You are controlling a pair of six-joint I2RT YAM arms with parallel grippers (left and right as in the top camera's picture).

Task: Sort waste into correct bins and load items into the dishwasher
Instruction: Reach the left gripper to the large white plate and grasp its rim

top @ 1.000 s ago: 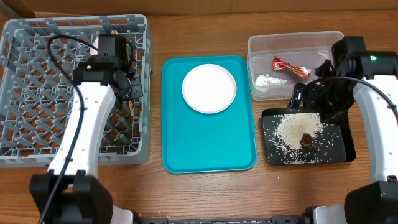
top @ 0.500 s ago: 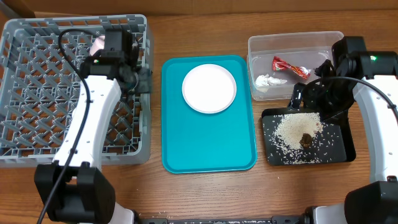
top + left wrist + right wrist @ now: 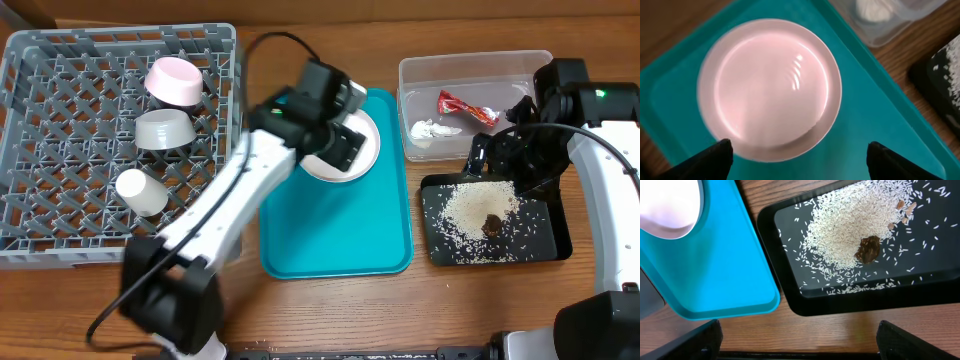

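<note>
The round white plate lies on the teal tray. My left gripper hovers over the plate's near edge, open, holding nothing. In the grey dish rack sit the pinkish bowl, the grey bowl and the white cup. The clear tub holds the red-and-silver wrapper and the white tissue. Rice and the brown lump lie on the black tray. My right gripper is open over that tray.
The teal tray lies between the rack and the two bins, a narrow strip of wooden table on each side of it. The left arm stretches diagonally from the table's front edge across the rack's right corner.
The left arm has swung right from the dish rack to above the plate, uncovering the bowls and cup in the rack. The right arm has not moved.
</note>
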